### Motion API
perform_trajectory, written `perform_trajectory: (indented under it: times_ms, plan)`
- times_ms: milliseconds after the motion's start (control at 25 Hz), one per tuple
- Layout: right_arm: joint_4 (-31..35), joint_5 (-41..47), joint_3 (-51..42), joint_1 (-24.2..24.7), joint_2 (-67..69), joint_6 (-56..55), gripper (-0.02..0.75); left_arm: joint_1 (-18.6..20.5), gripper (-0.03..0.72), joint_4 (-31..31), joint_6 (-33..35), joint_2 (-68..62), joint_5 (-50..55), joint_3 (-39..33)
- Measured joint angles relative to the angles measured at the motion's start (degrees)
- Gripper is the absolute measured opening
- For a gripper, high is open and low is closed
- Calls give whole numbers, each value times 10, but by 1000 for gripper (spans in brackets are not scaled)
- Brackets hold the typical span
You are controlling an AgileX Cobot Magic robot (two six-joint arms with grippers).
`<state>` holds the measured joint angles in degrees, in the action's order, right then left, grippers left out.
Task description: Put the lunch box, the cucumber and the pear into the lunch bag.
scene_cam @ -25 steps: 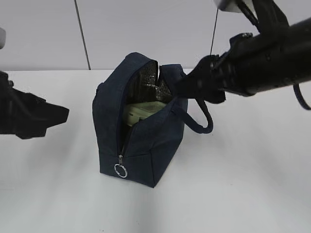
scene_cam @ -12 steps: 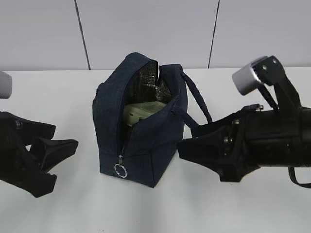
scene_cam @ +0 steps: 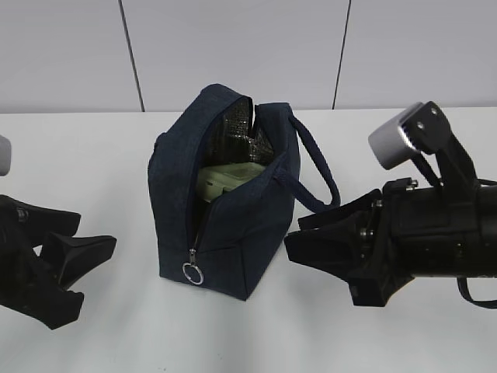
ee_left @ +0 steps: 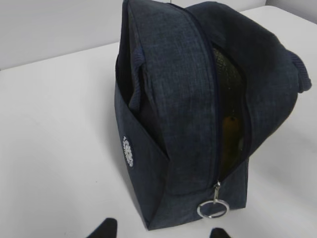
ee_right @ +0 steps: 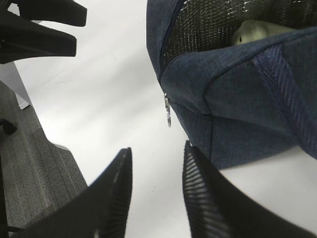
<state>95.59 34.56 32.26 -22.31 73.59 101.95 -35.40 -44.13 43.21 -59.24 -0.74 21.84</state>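
Exterior view: I see the lunch bag upright on the white table, zipper undone, mouth gaping.
Lunch box: its pale green lid shows inside the bag, against the silvery lining.
Ring pull: the silver ring hangs low on the front.
Left pincer: jaws apart, holding nothing, low to the bag's left.
Right pincer: jaws parted, empty, just beside the bag's right side, under the strap handle.
Cucumber, pear: I cannot make them out.

One lunch bag, one lunch box inside, one ring pull.
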Motion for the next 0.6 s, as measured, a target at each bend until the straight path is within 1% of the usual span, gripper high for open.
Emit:
perform_trajectory:
  times_ms: [600]
  plan:
    - [1,0,0,0,0,0,274,0,343,0,0,0,2,0]
